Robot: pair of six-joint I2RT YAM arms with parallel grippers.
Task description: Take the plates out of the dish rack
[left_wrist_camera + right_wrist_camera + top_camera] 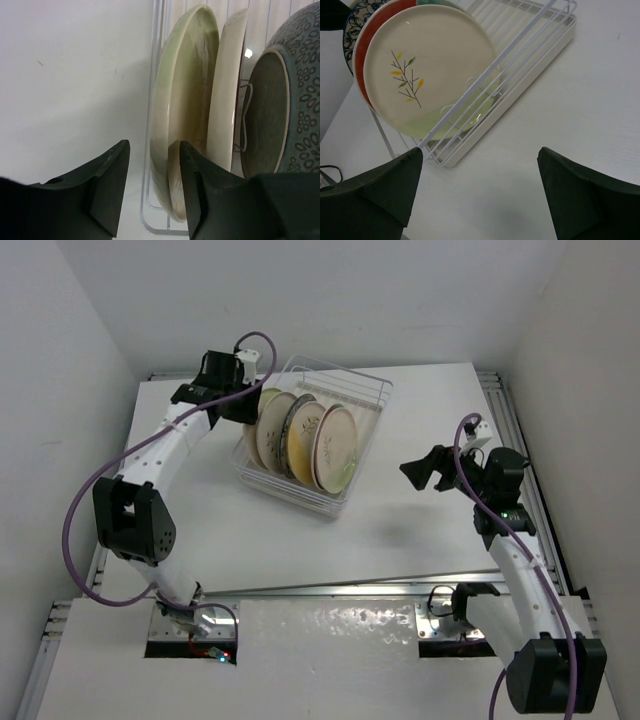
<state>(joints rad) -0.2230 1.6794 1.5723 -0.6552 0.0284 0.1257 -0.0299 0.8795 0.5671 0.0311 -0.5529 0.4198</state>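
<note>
The clear dish rack [362, 400] stands at the table's back middle with several plates upright in it. In the top view the nearest is cream with a sprig motif [337, 448], and a yellowish plate [303, 440] and a cream one [271, 430] stand behind it. My left gripper [251, 406] is closing at the rack's left end. In the left wrist view the gripper [154, 150] has the rack's clear wall [148, 165] and the outermost cream plate's rim [186, 100] between its fingers. My right gripper [423, 470] is open and empty above the table, right of the rack.
The left wrist view shows a second cream plate [227, 100] and a blue-patterned plate [302, 90] beyond the first. The right wrist view shows the sprig plate [425, 65], a red plate's rim [366, 40], the rack's white wire rails [520, 60] and bare table [580, 110].
</note>
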